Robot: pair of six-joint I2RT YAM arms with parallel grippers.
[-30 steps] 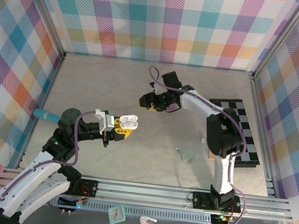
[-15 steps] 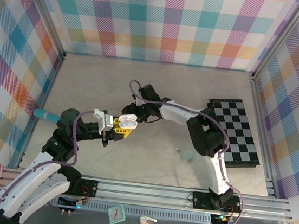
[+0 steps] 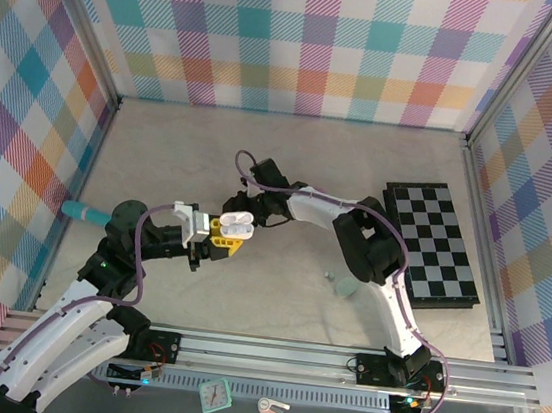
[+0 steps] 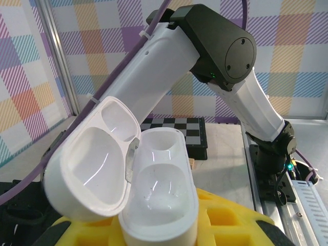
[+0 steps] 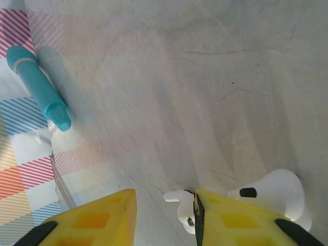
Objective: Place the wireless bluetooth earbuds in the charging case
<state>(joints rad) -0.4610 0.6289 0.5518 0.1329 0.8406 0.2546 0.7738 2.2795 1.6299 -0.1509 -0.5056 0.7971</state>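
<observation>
Left hand [image 3: 224, 237] clenches the open charging case [image 4: 159, 205]; white earbud [image 5: 277, 197] sits against parted right hand [image 5: 164, 195].

The top camera looked down from behind my bases over the table [image 3: 262, 154]. My left wrist camera faced the chessboard [image 4: 174, 128] across the near case [image 4: 159, 205], the right one the pen [image 5: 38, 87]; the top view shared these.
</observation>
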